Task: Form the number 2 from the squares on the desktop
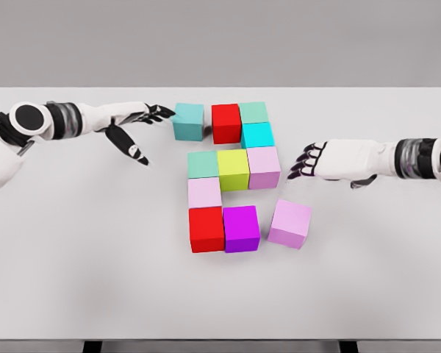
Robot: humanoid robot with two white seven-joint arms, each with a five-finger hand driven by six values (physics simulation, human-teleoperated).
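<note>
Coloured cubes lie on the white table (73, 243) in a partial figure. Top row: a teal cube (188, 121) set slightly apart, a red cube (226, 123), a green cube (253, 112). Below it sits a cyan cube (257, 134). Middle row: a green cube (203, 164), a yellow cube (234, 169), a pink cube (264, 167). Under these come a pale pink cube (204, 193), a red cube (206, 229) and a magenta cube (241, 228). A lilac cube (290, 223) lies tilted, apart at the lower right. My left hand (151, 121) is open, fingertips touching the teal cube's left side. My right hand (309, 162) is open, just right of the pink cube.
The table's front edge runs along the bottom of the view, its far edge behind the top row. Both white forearms lie low over the tabletop at its left and right sides.
</note>
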